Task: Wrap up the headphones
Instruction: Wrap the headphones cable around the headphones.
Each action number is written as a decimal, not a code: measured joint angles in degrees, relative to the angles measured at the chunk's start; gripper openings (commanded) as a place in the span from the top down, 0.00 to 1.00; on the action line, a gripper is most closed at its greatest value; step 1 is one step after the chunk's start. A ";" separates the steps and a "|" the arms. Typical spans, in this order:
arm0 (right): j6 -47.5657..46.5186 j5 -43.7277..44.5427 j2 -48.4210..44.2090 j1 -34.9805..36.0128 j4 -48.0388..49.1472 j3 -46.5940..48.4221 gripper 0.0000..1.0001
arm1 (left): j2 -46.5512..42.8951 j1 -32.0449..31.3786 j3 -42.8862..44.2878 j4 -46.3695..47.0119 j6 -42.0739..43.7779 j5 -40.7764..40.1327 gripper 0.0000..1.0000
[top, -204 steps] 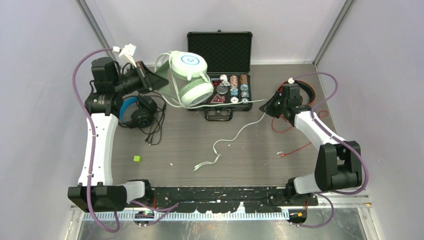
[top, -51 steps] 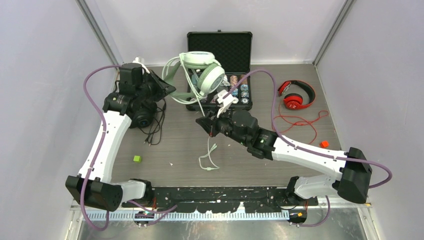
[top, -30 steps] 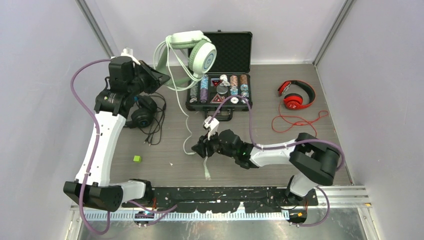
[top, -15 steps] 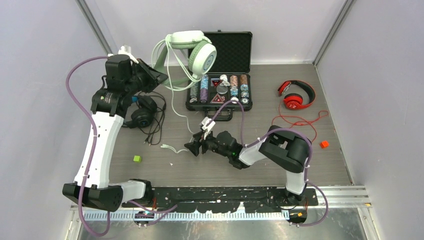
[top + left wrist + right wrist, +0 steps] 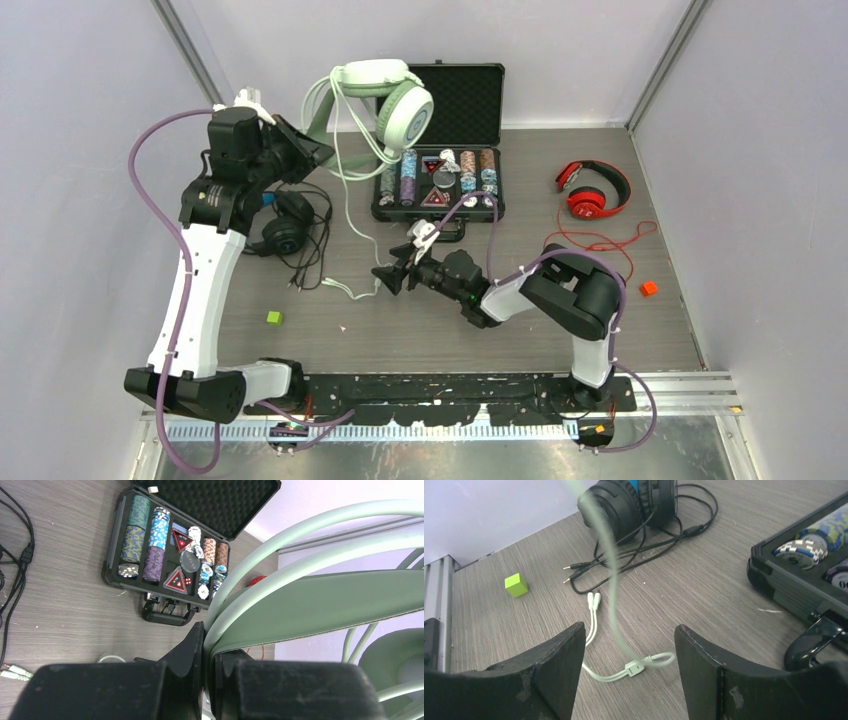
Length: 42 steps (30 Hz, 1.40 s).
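Your right gripper (image 5: 629, 632) sits low over the table (image 5: 500, 335), fingers (image 5: 554, 670) spread wide. The pale cable (image 5: 612, 575) hangs loose through the gap and neither finger grips it. Half a second ago this gripper was closer to the bases, with the cable's tail just ahead of its fingertips. It has since slid forward, and the tail with its plugs (image 5: 593, 599) still lies just ahead of the fingertips. I read that as a re-grasp being set up, with the winding already well along. Just to the gripper's right is the handle (image 5: 811, 642) of the open case (image 5: 440, 95), so that side is tight. Ahead, past the plugs, the black headphones (image 5: 634, 500) lie in their own tangled lead, with a green cube (image 5: 516, 585) ahead and left. The bare room is behind the gripper, toward the bases. Up ahead and high, your left gripper (image 5: 300, 155) is clamped on the band of the mint headphones (image 5: 395, 100), holding them aloft. The red headphones (image 5: 592, 190) lie well apart, beyond the right arm, toward the far wall.
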 measured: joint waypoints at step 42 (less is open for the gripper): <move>7.63 -10.60 1.64 -3.52 10.69 -8.94 0.99 | 6.23 -0.09 17.44 -9.94 14.16 -17.18 1.00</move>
